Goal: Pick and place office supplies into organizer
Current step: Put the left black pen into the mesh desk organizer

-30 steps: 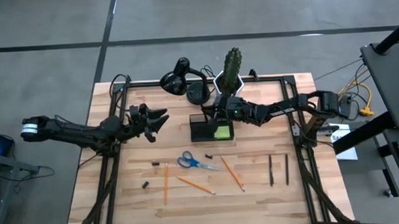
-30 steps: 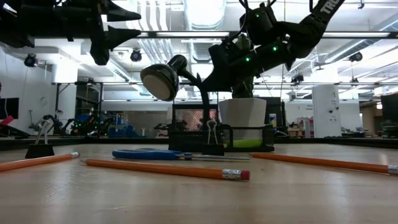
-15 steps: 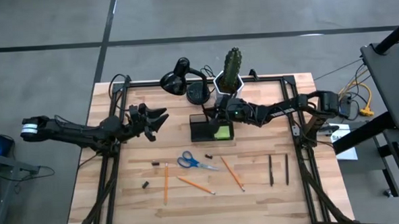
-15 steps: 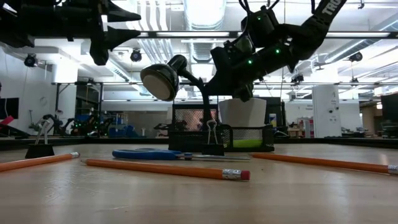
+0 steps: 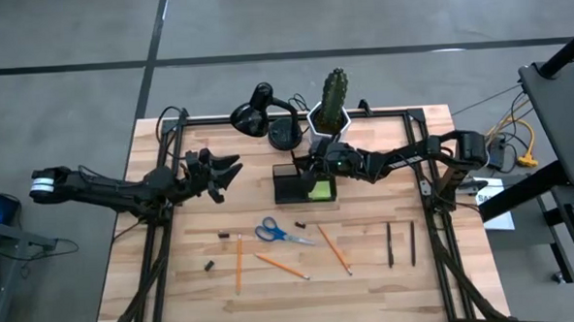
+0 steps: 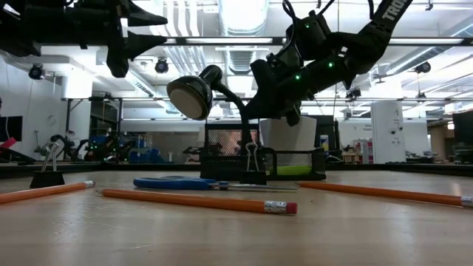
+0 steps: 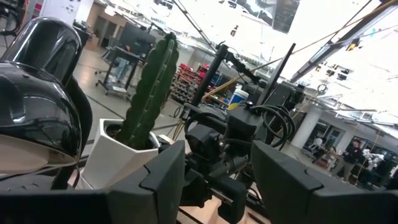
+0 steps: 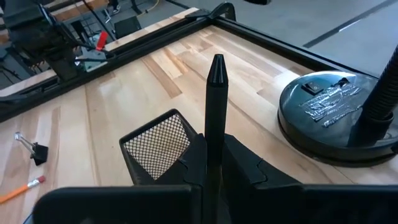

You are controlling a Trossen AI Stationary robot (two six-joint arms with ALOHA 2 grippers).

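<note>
Now the right hand [image 8: 214,163] pinches a dark pen [image 8: 216,106] above the organizer [image 8: 160,146].

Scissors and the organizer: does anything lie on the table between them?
Yes. In the high view a small black binder clip lies between the scissors and the organizer, beside the scissors' blades.

Past the left gripper [image 7: 217,180], whose two dark fingers [image 7: 158,180] are standing apart, a green cactus [image 7: 149,90] is rising from a white pot [image 7: 112,158]. The glossy black lamp head [image 7: 37,93] is sitting just beside it. Between the fingers, the other arm [image 7: 236,137] is showing farther off.
</note>
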